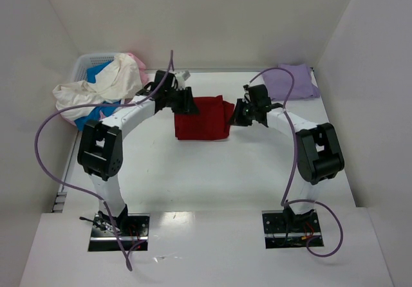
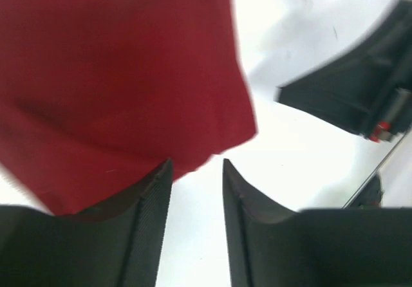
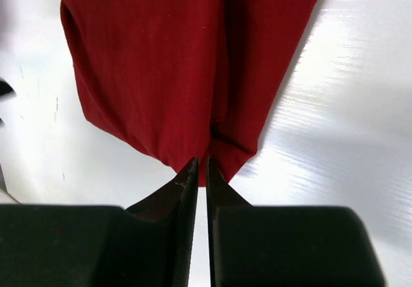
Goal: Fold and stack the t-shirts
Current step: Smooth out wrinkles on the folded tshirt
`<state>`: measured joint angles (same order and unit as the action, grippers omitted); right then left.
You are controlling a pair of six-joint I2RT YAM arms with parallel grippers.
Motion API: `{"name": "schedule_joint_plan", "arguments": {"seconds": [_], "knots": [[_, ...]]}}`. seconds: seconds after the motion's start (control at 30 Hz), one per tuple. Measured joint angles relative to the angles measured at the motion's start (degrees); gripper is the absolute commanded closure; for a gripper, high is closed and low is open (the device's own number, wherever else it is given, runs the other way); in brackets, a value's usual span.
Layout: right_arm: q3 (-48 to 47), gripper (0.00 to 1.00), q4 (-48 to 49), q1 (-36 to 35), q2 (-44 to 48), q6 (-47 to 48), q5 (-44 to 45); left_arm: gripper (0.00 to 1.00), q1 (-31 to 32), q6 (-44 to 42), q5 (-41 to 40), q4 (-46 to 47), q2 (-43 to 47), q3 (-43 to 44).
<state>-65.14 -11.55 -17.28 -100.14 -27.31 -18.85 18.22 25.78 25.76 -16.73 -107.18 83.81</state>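
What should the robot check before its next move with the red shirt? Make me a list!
1. Right tool gripping the dark red t-shirt: ok, its fingers are pinched on the shirt's edge.
2. Left tool gripping the shirt: not ok, it is open and white table shows between its fingers.
3. Shirt folded neatly: cannot tell, both tools cover its edges.
4. Stack started: ok, the lavender t-shirt lies folded in the far right corner.
5. More to fold: ok, a cream-white t-shirt spills over the basket.
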Motion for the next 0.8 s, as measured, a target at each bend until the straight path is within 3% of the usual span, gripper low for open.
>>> {"name": "schedule_joint_plan", "arguments": {"seconds": [0.1,0.23,0.5,0.8], "knots": [[0.13,0.88,0.11,0.04,-0.63,-0.09,-0.81,0.68,4.63,0.96,-1.66,1.46,-0.22,-0.24],[3.26,0.88,1.20,0.04,-0.79,-0.17,-1.97,0.77,8.94,3.13,-3.45,4.92,-2.43,-0.28],[8.26,0.89,1.29,-0.09,-0.79,-0.50,-2.89,0.79,9.88,5.07,-5.01,6.01,-13.03,2.25],[8.28,0.89,1.62,-1.97,-0.83,-0.52,-2.93,0.75,12.44,6.14,-5.09,6.08,-15.02,4.79]]}}
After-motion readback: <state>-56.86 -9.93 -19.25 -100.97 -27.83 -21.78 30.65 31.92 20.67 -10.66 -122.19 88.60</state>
